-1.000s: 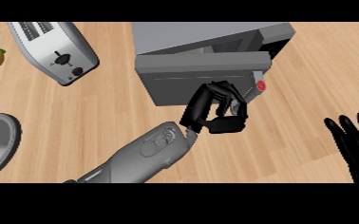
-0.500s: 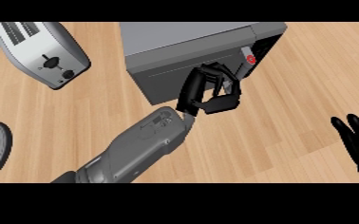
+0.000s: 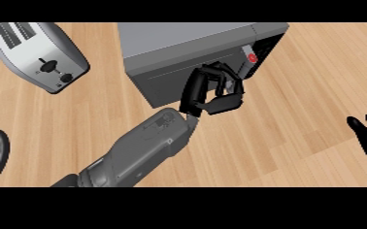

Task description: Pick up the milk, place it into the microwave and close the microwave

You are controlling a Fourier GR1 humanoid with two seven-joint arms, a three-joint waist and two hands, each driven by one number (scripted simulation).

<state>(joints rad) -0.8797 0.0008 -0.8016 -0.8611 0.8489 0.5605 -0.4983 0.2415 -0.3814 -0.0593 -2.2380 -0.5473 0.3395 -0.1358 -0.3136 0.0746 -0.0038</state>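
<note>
Microwave (image 3: 186, 53) door now nearer flush than earlier; my left hand (image 3: 213, 91), fingers curled, empty, presses it — closing nearly done.

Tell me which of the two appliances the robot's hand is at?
The microwave, the big grey box with a red button. The left hand is curled against its front, while the toaster sits apart at the far left, untouched.
</note>
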